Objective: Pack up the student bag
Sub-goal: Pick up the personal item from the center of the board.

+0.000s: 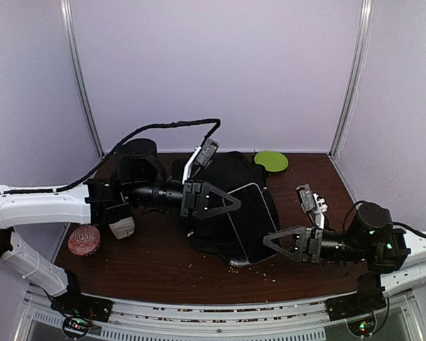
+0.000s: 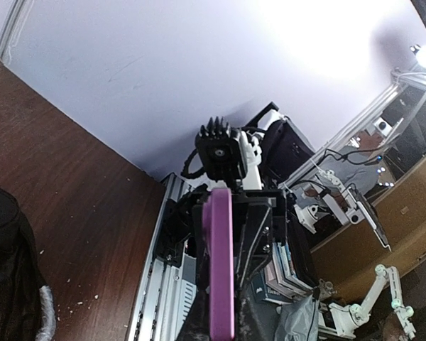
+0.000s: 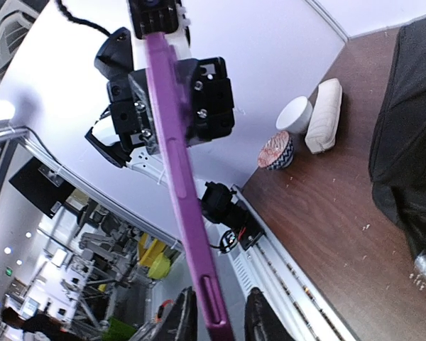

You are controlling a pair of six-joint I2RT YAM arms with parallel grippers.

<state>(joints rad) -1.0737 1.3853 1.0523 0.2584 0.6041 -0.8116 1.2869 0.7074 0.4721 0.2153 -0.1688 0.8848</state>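
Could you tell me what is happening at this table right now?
Both arms hold a purple-cased tablet between them: the left gripper has one end and the right gripper has the opposite end. The tablet hangs tilted over the black bag in mid-table and does not look to be inside it yet.

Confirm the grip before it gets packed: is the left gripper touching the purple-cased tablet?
Touching. The right wrist view shows the left gripper clamped on both faces of the purple-cased tablet at its far end.

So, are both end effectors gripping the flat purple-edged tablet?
Yes, the left end effector and right end effector clamp opposite ends of the purple-edged tablet.
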